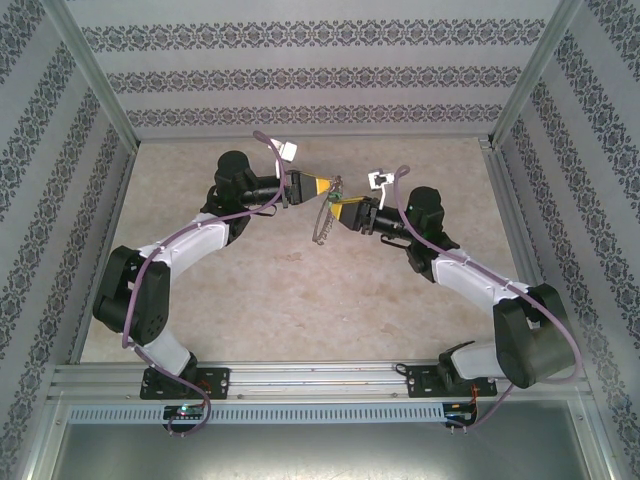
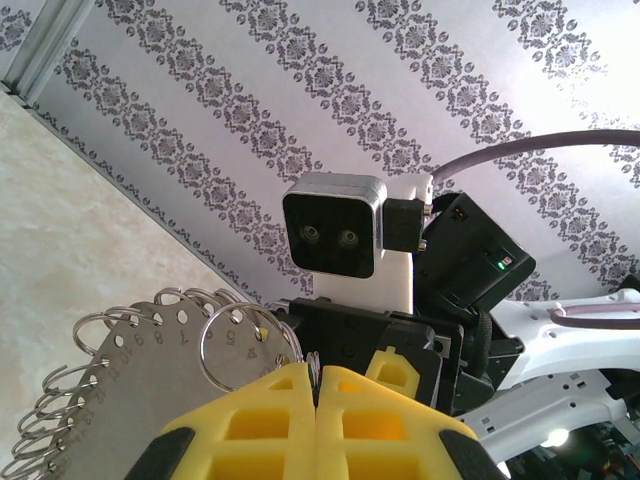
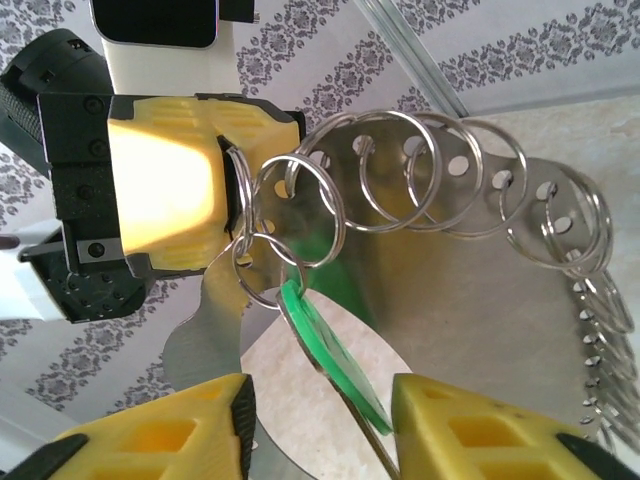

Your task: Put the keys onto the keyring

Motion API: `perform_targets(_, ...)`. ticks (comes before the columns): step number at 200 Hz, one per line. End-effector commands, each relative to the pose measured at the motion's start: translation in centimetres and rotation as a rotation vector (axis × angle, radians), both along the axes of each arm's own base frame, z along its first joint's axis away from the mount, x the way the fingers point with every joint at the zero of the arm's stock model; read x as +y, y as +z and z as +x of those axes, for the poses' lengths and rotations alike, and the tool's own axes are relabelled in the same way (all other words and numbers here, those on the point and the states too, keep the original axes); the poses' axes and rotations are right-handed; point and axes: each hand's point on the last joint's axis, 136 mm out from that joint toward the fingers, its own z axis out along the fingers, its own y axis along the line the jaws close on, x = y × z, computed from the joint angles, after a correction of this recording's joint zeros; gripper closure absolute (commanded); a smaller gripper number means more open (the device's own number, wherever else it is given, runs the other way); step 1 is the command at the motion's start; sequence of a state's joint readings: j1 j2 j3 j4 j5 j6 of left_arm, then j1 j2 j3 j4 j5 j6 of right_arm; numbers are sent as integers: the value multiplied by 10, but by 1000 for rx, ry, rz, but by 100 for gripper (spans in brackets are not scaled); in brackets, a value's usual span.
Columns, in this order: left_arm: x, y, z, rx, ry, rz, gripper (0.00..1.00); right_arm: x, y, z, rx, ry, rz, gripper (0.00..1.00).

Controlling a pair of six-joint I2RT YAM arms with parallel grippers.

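the right gripper (image 3: 320, 420) is closing, its fingers apart on either side of the green key (image 3: 330, 350). the key is hanging on a split ring of the keyring (image 3: 470, 290), above the tabletop (image 1: 300, 300). beyond, the left gripper (image 3: 228, 190) is clenching one keyring loop.

Bright, even light comes from overhead; in the top view the table (image 1: 300, 300) shows only faint, soft shadows beneath the left gripper (image 1: 333, 186) and right gripper (image 1: 334, 212). From the left wrist, a patch of the wall (image 2: 570, 80) up and right of the fingers (image 2: 250, 425) washes out white. From the right wrist, the left gripper's pad (image 3: 165, 185) is blown out pale, the near fingers (image 3: 480, 430) blur, and the keyring (image 3: 450, 300) beyond them glints, mirroring the green key (image 3: 335, 355)
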State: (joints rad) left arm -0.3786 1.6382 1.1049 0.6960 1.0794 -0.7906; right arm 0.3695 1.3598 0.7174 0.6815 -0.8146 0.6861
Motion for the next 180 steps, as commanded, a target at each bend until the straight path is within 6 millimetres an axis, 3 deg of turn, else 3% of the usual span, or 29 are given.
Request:
perform_targets(1, 3, 25, -9, -89, 14, -36, 100, 5, 15, 2, -63, 4, 5, 71)
perform_targets(39, 4, 24, -6, -88, 44, -35, 100, 8, 16, -3, -68, 20, 6, 100)
perform_targets(94, 11, 26, -1, -101, 118, -52, 100, 12, 14, -2, -56, 17, 5, 100)
perform_targets(150, 11, 24, 0, -103, 131, -73, 100, 35, 19, -5, -54, 76, 7, 100)
perform_targets(180, 11, 24, -1, -106, 134, -75, 100, 35, 11, 0, -42, 61, -20, 100)
